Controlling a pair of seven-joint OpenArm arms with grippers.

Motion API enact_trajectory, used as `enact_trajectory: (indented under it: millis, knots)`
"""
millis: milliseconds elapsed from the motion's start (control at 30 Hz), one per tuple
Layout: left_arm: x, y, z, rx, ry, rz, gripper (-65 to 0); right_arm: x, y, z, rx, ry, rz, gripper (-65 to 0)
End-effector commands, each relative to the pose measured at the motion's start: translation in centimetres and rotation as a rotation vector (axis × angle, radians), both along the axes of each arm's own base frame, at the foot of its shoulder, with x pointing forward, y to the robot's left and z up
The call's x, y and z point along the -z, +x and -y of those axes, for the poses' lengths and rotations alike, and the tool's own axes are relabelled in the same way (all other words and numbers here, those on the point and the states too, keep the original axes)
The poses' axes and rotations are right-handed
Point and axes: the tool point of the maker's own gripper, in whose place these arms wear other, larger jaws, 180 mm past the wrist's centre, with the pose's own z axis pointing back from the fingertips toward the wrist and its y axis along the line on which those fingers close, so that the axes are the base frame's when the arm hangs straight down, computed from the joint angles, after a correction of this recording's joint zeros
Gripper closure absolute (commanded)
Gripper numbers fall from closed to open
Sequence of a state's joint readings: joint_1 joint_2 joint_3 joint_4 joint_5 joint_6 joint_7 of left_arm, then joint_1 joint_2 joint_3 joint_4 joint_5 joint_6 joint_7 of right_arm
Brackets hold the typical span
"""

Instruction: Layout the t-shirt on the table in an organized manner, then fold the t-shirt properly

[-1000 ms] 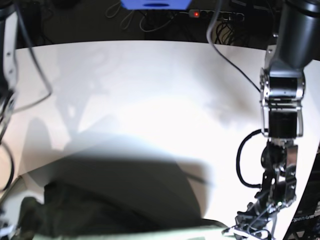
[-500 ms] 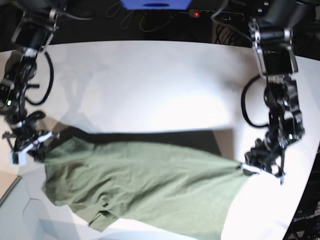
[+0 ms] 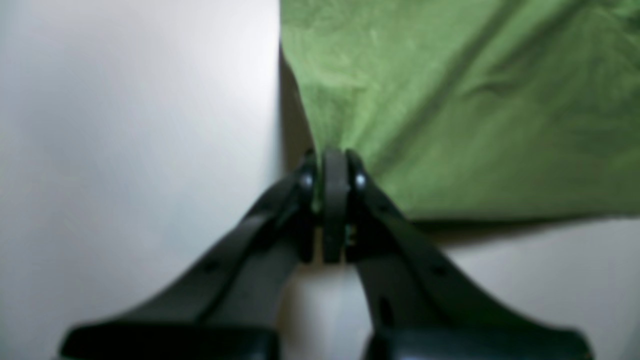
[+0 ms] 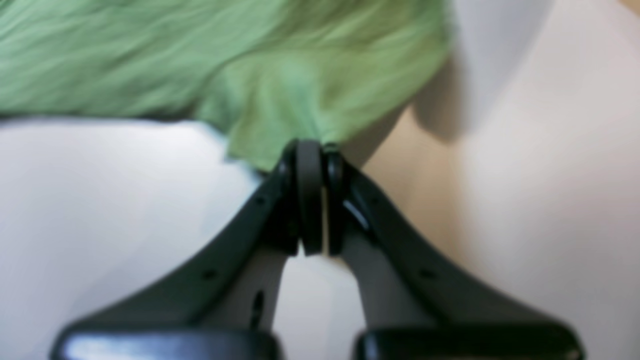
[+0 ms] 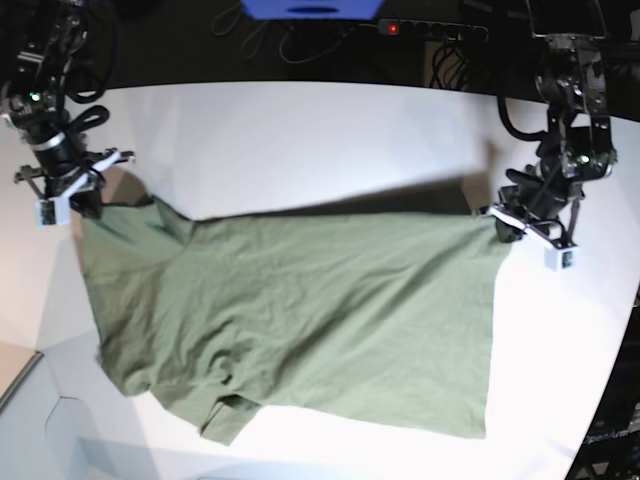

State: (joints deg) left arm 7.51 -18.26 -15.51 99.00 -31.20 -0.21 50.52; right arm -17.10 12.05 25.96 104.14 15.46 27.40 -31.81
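The shirt (image 5: pixel 300 320) is now spread across the table (image 5: pixel 300 140), stretched between the two claws and mostly resting on the surface; half a second ago it hung lower and more bunched, and a second ago only a dark heap showed at the near edge. Layout looks nearly complete; folding not begun.

Left claw (image 5: pixel 503 222): clenched on the shirt's corner, cloth fanning away ahead of its tips; it sits farther back on the table than before.

Right claw (image 5: pixel 75 195): clenched on the opposite corner, fabric just beyond its tips; likewise moved back.
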Motion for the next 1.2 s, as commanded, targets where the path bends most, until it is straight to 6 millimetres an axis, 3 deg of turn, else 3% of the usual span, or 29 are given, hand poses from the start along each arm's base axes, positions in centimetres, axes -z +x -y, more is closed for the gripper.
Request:
enact_trajectory:
  millis: [0,133,200,267,433,633,767,900,1000,1067,1167]
  knots:
    - [-1.8,0.8,-1.4,-0.025,0.023,0.061,-0.2,-2.0,0.5,0.3,-0.033,-0.02,0.066,0.0]
    - [-3.7,1.5,-4.2,-0.108,0.027,0.117,-0.2,-5.3,1.8,1.0,-0.07,-0.057,0.161,0.0]
    - [-7.1,3.8,-3.9,-0.097,0.032,0.211,-0.2,-7.9,3.6,1.3,-0.079,-0.085,0.236,0.0]
    - [-10.5,5.7,-3.7,-0.09,0.039,0.302,-0.2,-11.7,5.8,1.8,-0.09,-0.134,0.333,0.0]
    - [-20.5,10.4,-3.3,-0.085,0.028,0.56,-0.2,-19.6,10.8,4.3,-0.037,-0.209,0.448,0.0]
    - [-29.3,15.5,-1.7,-0.042,0.009,0.727,-0.2,-30.1,15.2,6.0,-0.029,-0.286,0.583,0.0]
    - [-33.4,18.5,0.3,0.016,0.006,0.767,-0.2,-35.8,17.0,6.0,-0.047,-0.312,0.669,0.0]
    - [-38.0,19.8,1.6,0.047,0.007,0.834,-0.2,-40.9,17.5,6.3,-0.02,-0.297,0.76,0.0]
    - [-41.2,20.6,2.1,0.06,0.007,0.872,-0.2,-44.5,18.4,4.7,-0.062,-0.304,0.819,0.0]
    - [-43.5,20.9,2.4,0.067,0.011,0.902,-0.2,-46.4,18.7,4.5,-0.073,-0.313,0.848,0.0]
    - [-44.9,21.5,1.9,0.055,0.001,0.908,-0.2,-48.3,19.3,4.3,-0.09,-0.304,0.875,0.0]
